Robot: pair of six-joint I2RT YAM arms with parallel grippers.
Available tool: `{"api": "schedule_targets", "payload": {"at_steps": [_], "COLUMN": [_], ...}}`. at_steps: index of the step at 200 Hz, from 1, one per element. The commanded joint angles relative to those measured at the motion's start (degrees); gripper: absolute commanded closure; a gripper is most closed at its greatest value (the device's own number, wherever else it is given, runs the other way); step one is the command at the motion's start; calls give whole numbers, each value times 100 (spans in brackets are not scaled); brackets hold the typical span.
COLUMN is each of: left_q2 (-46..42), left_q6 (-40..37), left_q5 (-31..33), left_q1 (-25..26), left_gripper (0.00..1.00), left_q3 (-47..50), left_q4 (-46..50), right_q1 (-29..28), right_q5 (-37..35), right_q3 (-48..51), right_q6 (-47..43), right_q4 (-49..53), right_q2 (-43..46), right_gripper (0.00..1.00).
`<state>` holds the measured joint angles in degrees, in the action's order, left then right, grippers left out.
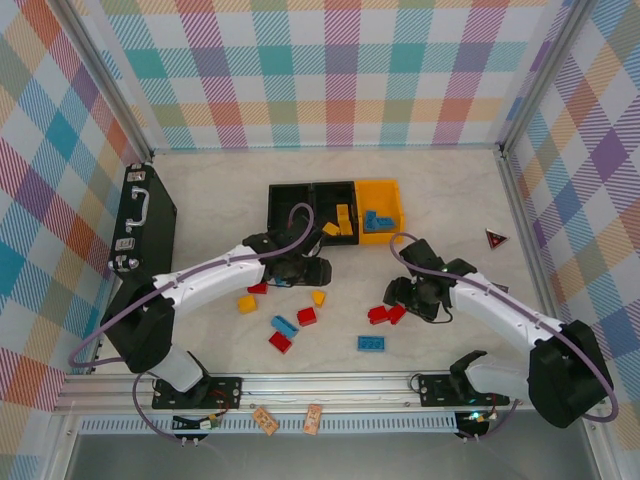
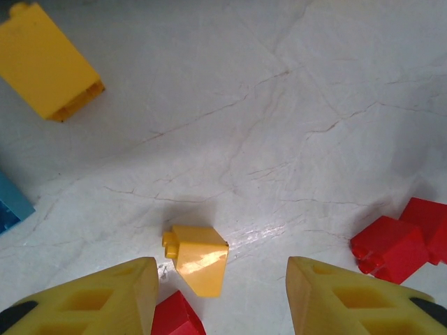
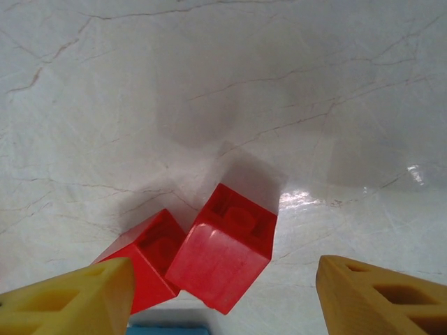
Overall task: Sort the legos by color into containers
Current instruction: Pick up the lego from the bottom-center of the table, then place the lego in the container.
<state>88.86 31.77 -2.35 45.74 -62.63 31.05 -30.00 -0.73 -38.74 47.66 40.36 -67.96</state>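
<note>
- While the 3 containers (image 1: 312, 186) stand joined in a row at the far middle of the surface (image 1: 450, 200), only a few of the legos lie in them.
- Done so far: yellow pieces (image 1: 343, 220) sit in the middle black bin (image 1: 335, 198), and blue pieces (image 1: 375, 222) in the orange-yellow bin (image 1: 385, 188).
- No brick can be made out in the left black bin (image 1: 283, 203), though a cable crosses part of it, so red looks not yet begun.
- Left to do: the top view gives 10 loose bricks in front of the bins — 5 red, 2 yellow, 3 blue — and more could be hidden under the arms.
- Among them are a yellow brick (image 1: 247, 303), a blue brick (image 1: 372, 343) lying alone near the front edge, and a red brick (image 1: 280, 342).
- The left fingers (image 2: 91, 300) are spread and pinch nothing; a small yellow brick (image 2: 199, 269) rests on the surface just ahead of the gap between them.
- The right fingers (image 3: 384, 293) are also spread and empty, hovering over 2 red bricks that touch each other: the nearer red brick (image 3: 230, 255) and its neighbour (image 3: 147, 258).
- By this count the sorting is probably less than half done, and both arms seem set for a pickup — yellow on the left, red on the right.
</note>
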Motion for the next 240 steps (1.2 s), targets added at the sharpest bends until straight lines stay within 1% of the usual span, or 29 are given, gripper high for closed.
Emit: {"api": "schedule_targets", "payload": {"at_steps": [1, 33, 64, 98, 132, 153, 189, 203, 213, 240], "left_q2": [-154, -97, -106, -106, -125, -207, -662, -879, -970, -1297], "left_q6": [162, 209, 222, 299, 404, 552, 793, 858, 953, 1065], "left_q5": [-115, -134, -101, -69, -19, 44, 444, 622, 860, 1227], "left_q1": [90, 130, 146, 159, 168, 164, 155, 131, 88, -148], "left_gripper": [49, 49, 49, 49, 49, 49, 49, 49, 45, 44], "left_q3": [191, 225, 224, 234, 285, 436, 740, 851, 875, 1106], "left_q4": [-261, -284, -240, -247, -265, -287, -181, -50, 223, 674], "right_q1": [3, -3, 3, -2, 0, 3, -7, -17, -49, -243], "right_q5": [-129, -64, 36, -107, -362, -419, -279, -187, -101, 21], "right_q3": [130, 121, 187, 218, -70, -414, -1181, -1514, -1782, -2598], "right_q6": [402, 502, 518, 495, 300, 133, -150, -268, -338, -482], "right_q4": [-194, -471, -581, -465, -161, -47, -14, -72, -90, -129], "right_q2": [-102, -459, -761, -595, -327, -285, -551, -754, -953, -1597], "right_gripper": [31, 33, 42, 64, 76, 78, 78, 78, 78, 78]}}
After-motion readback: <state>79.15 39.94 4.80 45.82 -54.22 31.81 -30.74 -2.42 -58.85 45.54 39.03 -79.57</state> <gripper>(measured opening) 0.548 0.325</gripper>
